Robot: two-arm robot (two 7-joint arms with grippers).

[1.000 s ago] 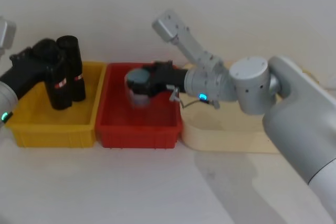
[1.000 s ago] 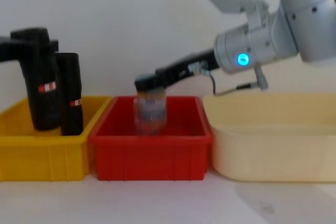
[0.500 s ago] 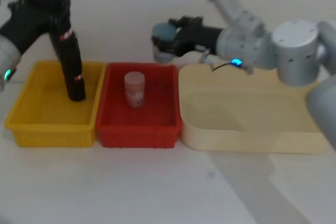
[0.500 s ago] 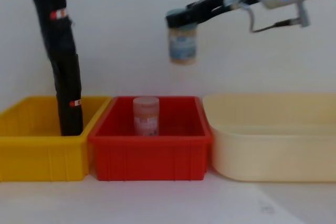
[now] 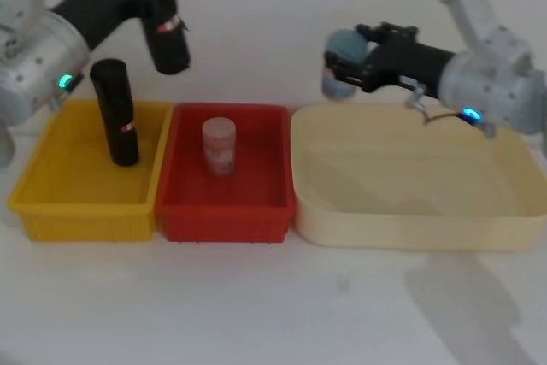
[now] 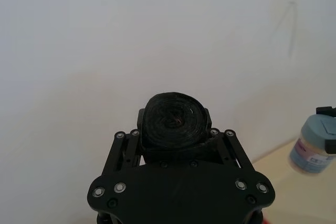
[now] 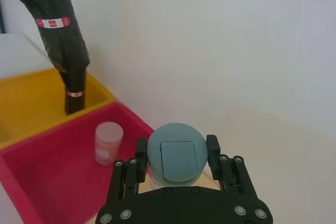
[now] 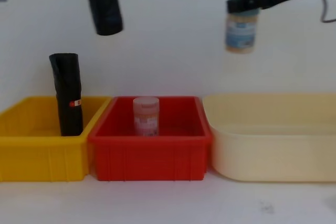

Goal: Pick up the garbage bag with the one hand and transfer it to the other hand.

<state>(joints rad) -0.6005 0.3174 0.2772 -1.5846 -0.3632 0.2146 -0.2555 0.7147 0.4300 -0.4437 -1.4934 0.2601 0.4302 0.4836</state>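
Observation:
My left gripper [image 5: 156,2], on the green-ringed arm, is shut on a black garbage bag [image 5: 167,40] roll with a red-and-white label. It holds the roll in the air above the seam between the yellow bin [image 5: 51,203] and the red bin [image 5: 256,211]. The roll's end [image 6: 175,123] sits between the jaws in the left wrist view. A second black roll [image 5: 115,117] stands upright in the yellow bin. My right gripper [image 5: 349,61], on the blue-ringed arm, is shut on a clear jar with a blue lid [image 7: 177,153], high over the cream tub's [image 5: 410,228] far left corner.
A small clear jar [image 5: 219,144] with a pale lid stands in the red bin. The three containers sit side by side on the white table, against a white wall. The held roll [image 8: 105,1] and held jar [image 8: 241,24] hang well above the bins.
My left gripper has lifted the roll clear of the yellow bin and moved it right. My right gripper has carried the blue-lidded jar right, from above the red bin to over the cream tub.

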